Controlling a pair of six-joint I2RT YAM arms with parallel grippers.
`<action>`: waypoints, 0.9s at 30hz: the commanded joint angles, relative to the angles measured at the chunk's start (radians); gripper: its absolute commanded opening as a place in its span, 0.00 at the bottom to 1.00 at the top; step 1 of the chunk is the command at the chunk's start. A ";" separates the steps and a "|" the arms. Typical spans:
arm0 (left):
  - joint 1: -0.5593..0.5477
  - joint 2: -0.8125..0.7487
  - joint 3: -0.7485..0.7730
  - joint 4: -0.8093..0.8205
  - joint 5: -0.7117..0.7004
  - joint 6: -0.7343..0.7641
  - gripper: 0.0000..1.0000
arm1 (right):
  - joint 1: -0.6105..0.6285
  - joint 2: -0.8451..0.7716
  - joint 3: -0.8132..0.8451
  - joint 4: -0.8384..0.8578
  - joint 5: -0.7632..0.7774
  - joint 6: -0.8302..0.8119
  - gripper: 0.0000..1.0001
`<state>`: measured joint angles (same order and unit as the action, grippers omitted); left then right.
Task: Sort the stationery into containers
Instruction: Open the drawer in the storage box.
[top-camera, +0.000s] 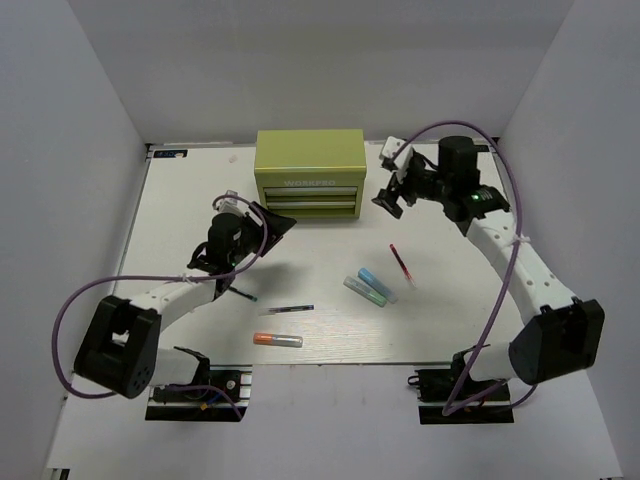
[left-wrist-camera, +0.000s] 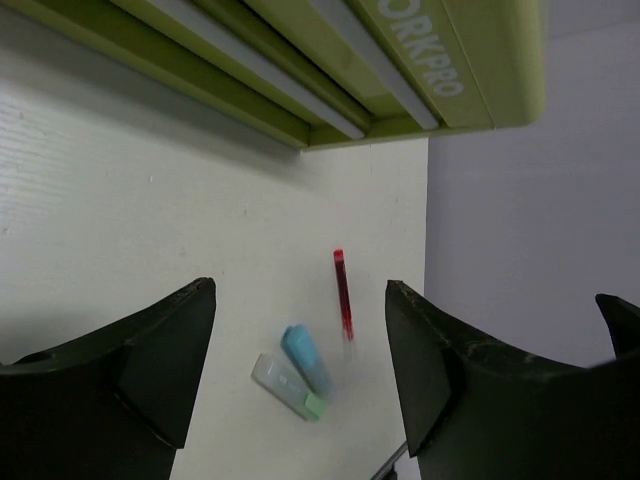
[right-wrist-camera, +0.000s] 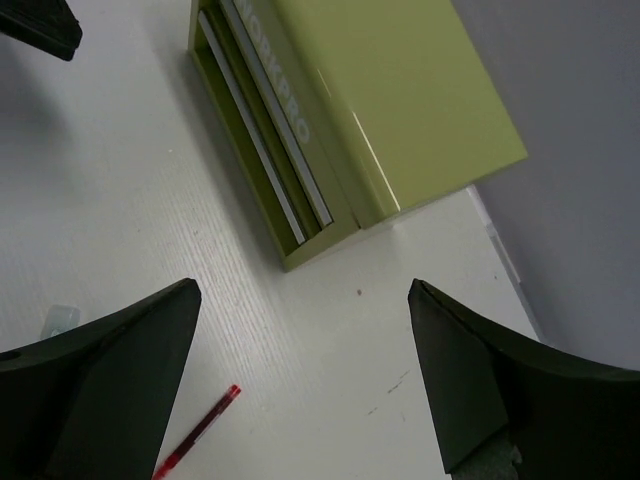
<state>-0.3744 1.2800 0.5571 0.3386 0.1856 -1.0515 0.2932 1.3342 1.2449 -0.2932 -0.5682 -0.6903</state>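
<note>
While agape, empty, left tool and right tool by yellow-green chest, seemingly closed.

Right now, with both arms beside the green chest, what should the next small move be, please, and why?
Probably ease the left arm forward so its open jaws reach a drawer handle on the chest. Both drawers look shut, both arms' jaws are empty, and pens like the red pen lie loose on the table.
</note>
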 joint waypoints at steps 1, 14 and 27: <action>-0.027 0.056 0.040 0.181 -0.130 -0.065 0.78 | 0.066 0.083 0.097 0.029 0.105 -0.022 0.90; -0.058 0.350 0.144 0.450 -0.288 -0.145 0.72 | 0.178 0.374 0.340 0.065 0.238 -0.106 0.90; -0.058 0.553 0.248 0.591 -0.310 -0.212 0.66 | 0.190 0.526 0.478 0.012 0.228 -0.189 0.81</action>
<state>-0.4286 1.8210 0.7666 0.8562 -0.0998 -1.2415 0.4793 1.8473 1.6653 -0.2832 -0.3389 -0.8478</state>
